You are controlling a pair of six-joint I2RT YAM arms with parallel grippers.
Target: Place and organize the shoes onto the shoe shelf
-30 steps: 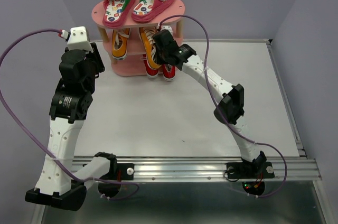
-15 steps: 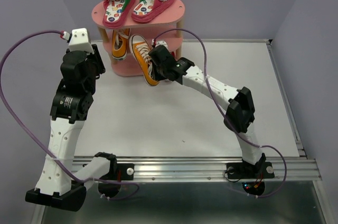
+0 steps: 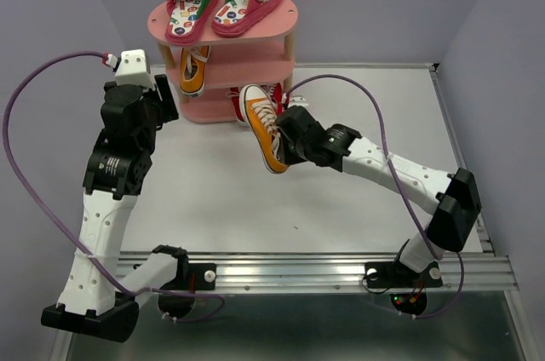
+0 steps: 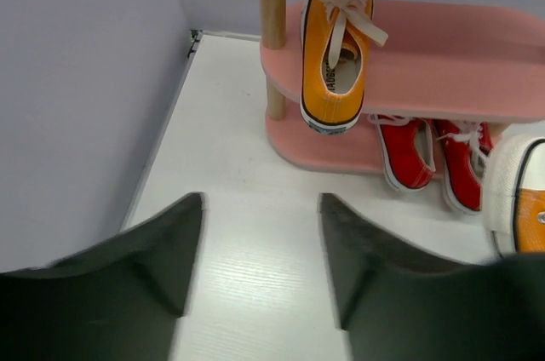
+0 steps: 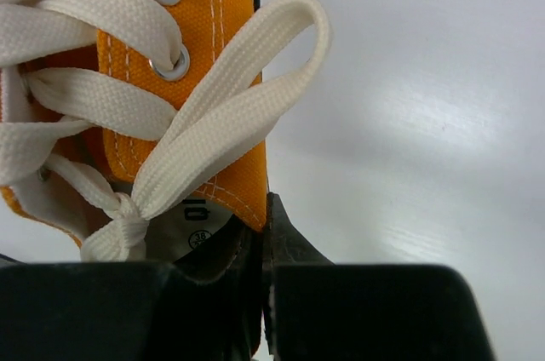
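Your right fingers (image 5: 289, 246) are clamped on one orange sneaker (image 3: 266, 129) at its collar, just in front of the shoe shelf (image 3: 272, 31), over the tabletop (image 3: 255, 199). Its mate (image 4: 334, 63) sits on the middle tier (red sneakers (image 4: 407, 152) below, flip-flops (image 3: 192, 10) on top). Your left fingers (image 4: 162, 246) are spread, holding nothing, beside the shelf.

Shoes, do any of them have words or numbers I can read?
"10": on the insole of the orange sneaker in the right gripper; print under it is blurred.
Other orange sneaker on the shelf: insole print too blurred to read.
Flip-flops: patterns too small to tell.
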